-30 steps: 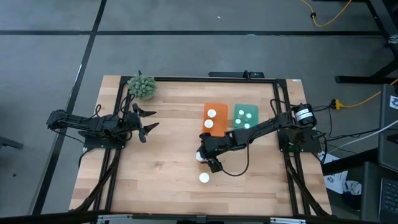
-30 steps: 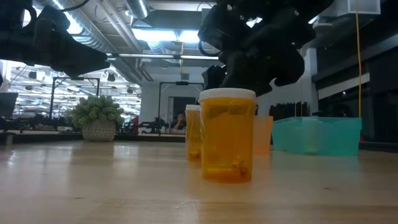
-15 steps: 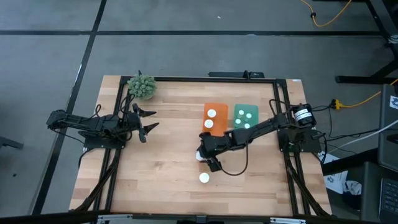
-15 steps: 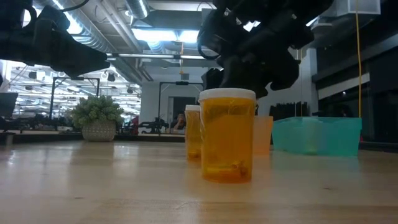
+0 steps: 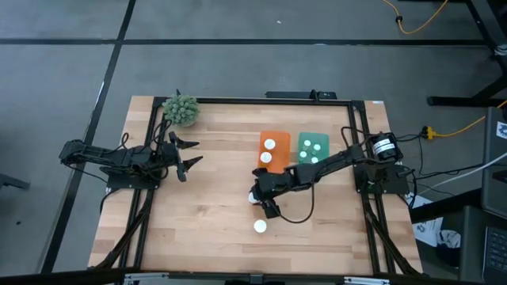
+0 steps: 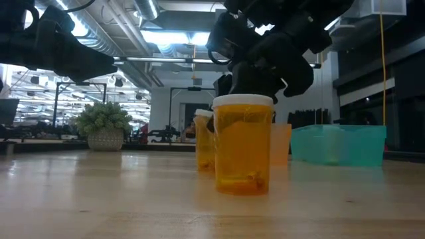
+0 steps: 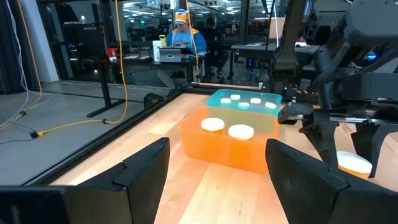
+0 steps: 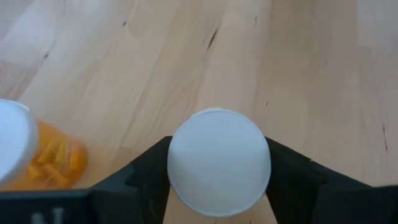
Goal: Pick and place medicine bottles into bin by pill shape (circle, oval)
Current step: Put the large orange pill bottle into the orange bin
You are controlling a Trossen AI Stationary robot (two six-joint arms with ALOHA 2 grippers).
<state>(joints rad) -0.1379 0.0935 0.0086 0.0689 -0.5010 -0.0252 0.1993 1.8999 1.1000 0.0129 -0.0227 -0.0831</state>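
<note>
An orange-tinted medicine bottle with a white cap (image 8: 217, 158) stands between the two fingers of my right gripper (image 8: 217, 167) at the table's middle. It shows behind the near bottle in the low view (image 6: 203, 143). My right gripper (image 5: 266, 203) is closing on it. A second orange bottle (image 5: 260, 226) (image 6: 242, 143) stands free on its base nearer the front edge. My left gripper (image 5: 188, 154) is open and empty at the left, near the plant. My right gripper is closing on the bottle at the two opposite sides of its white cap (image 8: 179, 163), one finger (image 8: 148, 175) on each side. The fingers come from above, pointing down. The bottle stands about upright, its base at the table top.
An orange bin (image 5: 275, 150) holding two bottles and a green bin (image 5: 313, 148) holding several stand side by side at the back right. A potted plant (image 5: 181, 109) stands at the far left corner. Bare wood lies between the arms.
My right gripper has shifted a little toward the table's left and far side over the bottle between its fingers. That bottle has moved slightly leftward with it. The near bottle has stayed put.
</note>
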